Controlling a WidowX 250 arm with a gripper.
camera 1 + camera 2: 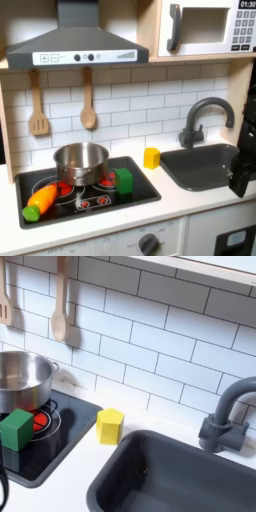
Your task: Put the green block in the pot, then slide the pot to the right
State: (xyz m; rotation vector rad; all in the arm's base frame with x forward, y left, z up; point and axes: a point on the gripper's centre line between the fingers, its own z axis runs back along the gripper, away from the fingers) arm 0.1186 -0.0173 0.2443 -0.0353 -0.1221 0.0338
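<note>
Dark and partly cut by the frame, the end effector point(243, 165) sits at the first exterior view's right edge, over the sink point(200, 170), well apart from the stove; I cannot tell if its fingers are apart or together. The green block point(124, 180) stands upright on the black stove top point(140, 190), just beside the pot point(81, 160), and is not inside it. So the first step is not yet done. I judge the next move needs a long reach across the surface to the block, then a grasp from above, without touching the yellow block point(109, 425).
</note>
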